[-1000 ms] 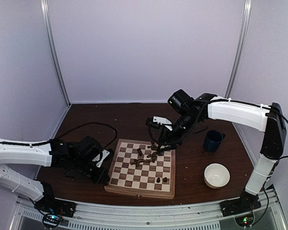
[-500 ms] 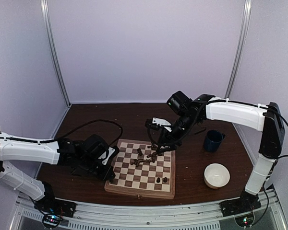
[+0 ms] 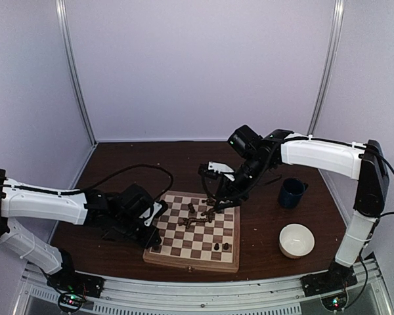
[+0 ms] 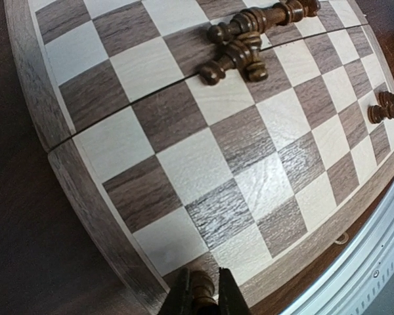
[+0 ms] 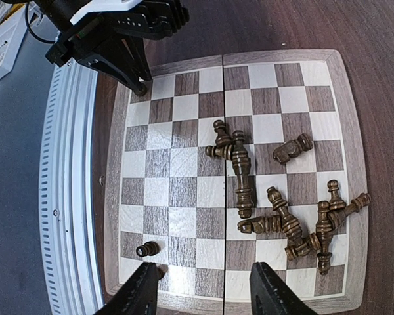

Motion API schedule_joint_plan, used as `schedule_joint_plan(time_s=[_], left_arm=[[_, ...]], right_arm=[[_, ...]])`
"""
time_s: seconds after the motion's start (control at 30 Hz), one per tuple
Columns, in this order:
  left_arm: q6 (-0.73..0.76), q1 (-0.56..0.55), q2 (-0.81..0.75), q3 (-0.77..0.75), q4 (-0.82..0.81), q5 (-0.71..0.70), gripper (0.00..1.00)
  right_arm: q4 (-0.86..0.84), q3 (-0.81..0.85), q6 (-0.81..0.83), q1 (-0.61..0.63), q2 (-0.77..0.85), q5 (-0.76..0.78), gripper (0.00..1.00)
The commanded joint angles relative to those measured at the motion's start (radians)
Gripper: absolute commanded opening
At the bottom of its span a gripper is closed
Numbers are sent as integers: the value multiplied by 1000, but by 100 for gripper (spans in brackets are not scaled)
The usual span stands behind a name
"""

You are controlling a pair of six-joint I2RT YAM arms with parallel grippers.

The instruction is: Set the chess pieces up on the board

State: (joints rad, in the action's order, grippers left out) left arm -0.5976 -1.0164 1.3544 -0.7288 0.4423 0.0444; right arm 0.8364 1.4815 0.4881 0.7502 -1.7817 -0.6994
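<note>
The board [image 3: 190, 261] lies in the middle of the table. Several dark chess pieces [image 5: 244, 174] lie toppled in a heap on its far half [image 3: 200, 215]. Two pieces [image 3: 221, 247] stand near its front right edge. My left gripper [image 4: 201, 296] is shut on a small brown chess piece [image 4: 204, 289] just above the board's [image 4: 184, 157] near-left corner [image 3: 148, 244]. My right gripper [image 5: 203, 295] hovers open and empty above the board [image 5: 184, 164], by the heap [image 3: 218, 205]. Two standing pieces show beside its left finger.
A dark blue mug [image 3: 292, 192] and a white bowl [image 3: 296, 240] stand right of the board. A black cable [image 3: 128, 172] loops behind the left arm. A metal rail [image 3: 197, 298] runs along the near table edge.
My left arm has swung right, bringing its gripper and the piece from the tabletop beside the board to the board's near-left corner. The right arm has hardly moved.
</note>
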Motion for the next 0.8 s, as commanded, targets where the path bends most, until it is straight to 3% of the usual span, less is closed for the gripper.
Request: schedule_joint_plan(time_s=[0.0,0.43,0.63,0.77], left_arm=[[13,-8,5,-28,-21,-3,13],[14,-13,-16,-39,-6,-9,28],[18,0,-87,-108,30,-99,42],[4,77,-68,-156,-9,-51,40]], right_arm=[[-2,16,6,-1,-9,-11,52],[-4,15,9,0,-11,-13,52],[-7,16,9,0,-22,-10,51],[-14,28,5,0,-42,28,49]])
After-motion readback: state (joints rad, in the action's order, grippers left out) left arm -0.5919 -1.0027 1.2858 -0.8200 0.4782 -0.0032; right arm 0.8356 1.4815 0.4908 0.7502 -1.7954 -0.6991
